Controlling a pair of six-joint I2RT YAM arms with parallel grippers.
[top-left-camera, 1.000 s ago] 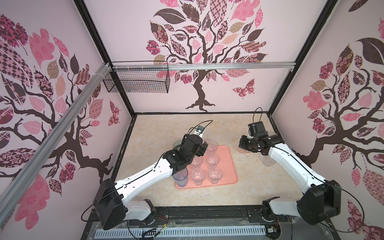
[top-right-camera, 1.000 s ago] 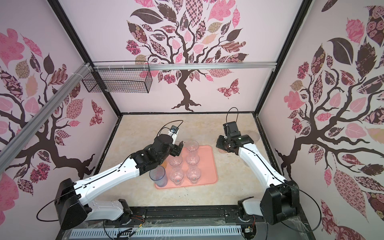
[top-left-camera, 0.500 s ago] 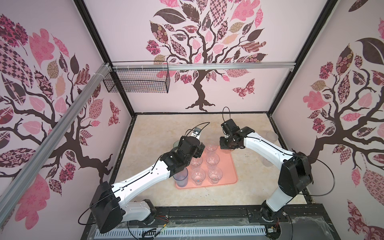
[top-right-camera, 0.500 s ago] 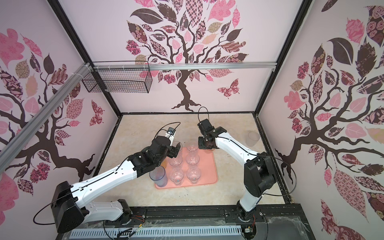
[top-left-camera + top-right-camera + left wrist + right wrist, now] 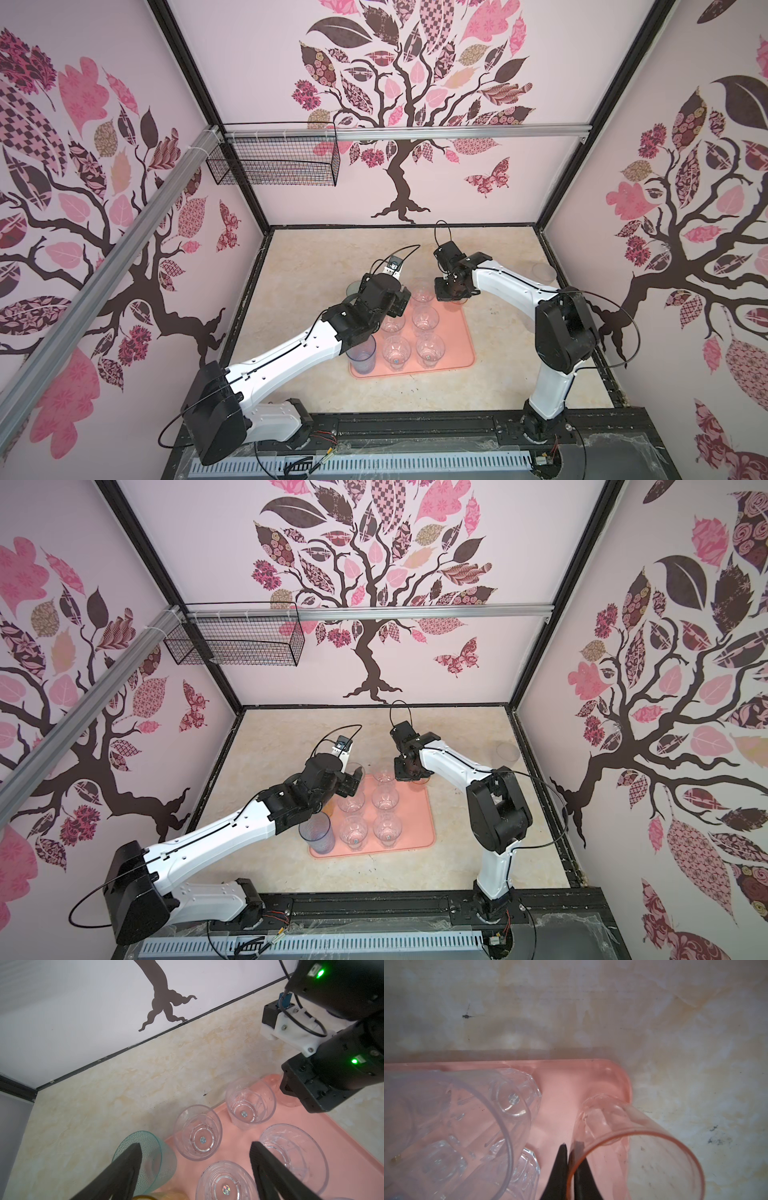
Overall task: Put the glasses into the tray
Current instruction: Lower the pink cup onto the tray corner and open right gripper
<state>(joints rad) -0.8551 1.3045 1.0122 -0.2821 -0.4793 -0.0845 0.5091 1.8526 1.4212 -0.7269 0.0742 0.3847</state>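
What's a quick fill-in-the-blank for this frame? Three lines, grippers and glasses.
1. The right gripper is ___ on the wall of the small pinkish-orange transparent tumbler.
2. The left gripper hovers with its jaws ___ above the flat salmon-pink plastic tray.
3. In both top views, the tall blue transparent tumbler stands in the tray's near ___ corner.
Missing words: shut; open; left.
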